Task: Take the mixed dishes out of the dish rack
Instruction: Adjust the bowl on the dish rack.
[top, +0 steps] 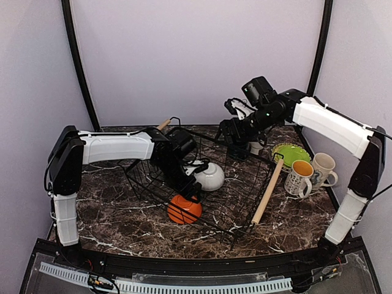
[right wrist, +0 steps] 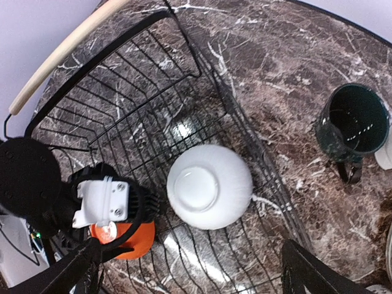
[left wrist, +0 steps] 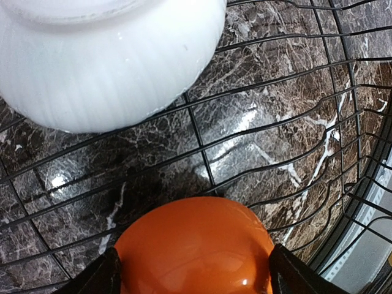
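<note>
The dish rack (top: 239, 202) stands in the middle of the table (top: 122, 226), one wooden handle (top: 267, 191) on its right side and the other (right wrist: 61, 52) on the side toward the far edge. Two dishes are inside it, both upside down: an orange bowl (left wrist: 196, 245) at the part nearest the table's near edge and a white bowl (right wrist: 209, 187) just beyond it, the two apart. The left gripper (left wrist: 195, 272) reaches into the rack with its jaws wide astride the orange bowl, its fingers (left wrist: 98, 278) right at the bowl's sides; a firm clamp cannot be confirmed. The right gripper (right wrist: 193, 257) hangs above the rack, jaws wide and holding nothing. Outside the rack, toward the right edge, stand a lime-green plate (top: 291, 153) and two patterned mugs (top: 299, 177), upright side by side. A dark green cup (right wrist: 355, 125) stands upright on the table beside the rack's wall.
</note>
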Robot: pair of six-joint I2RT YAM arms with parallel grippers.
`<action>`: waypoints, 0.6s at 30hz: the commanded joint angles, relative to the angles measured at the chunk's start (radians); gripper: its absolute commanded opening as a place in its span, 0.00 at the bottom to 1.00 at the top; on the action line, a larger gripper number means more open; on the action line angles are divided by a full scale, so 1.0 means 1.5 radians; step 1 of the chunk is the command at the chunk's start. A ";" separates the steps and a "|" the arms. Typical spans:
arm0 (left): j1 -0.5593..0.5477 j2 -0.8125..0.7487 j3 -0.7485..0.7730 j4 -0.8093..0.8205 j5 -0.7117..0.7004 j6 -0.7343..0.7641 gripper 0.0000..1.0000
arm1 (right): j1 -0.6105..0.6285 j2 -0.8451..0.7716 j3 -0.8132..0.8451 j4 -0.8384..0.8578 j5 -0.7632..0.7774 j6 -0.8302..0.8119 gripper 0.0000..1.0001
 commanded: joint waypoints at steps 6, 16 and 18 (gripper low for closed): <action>0.001 0.006 0.022 -0.055 0.013 0.006 0.80 | 0.012 -0.058 -0.093 0.087 -0.058 0.067 0.99; 0.049 -0.050 0.006 -0.020 0.058 -0.009 0.74 | 0.032 -0.026 -0.155 0.157 -0.073 0.149 0.99; 0.060 -0.063 0.001 -0.009 0.074 -0.014 0.74 | 0.034 -0.014 -0.161 0.164 -0.066 0.170 0.99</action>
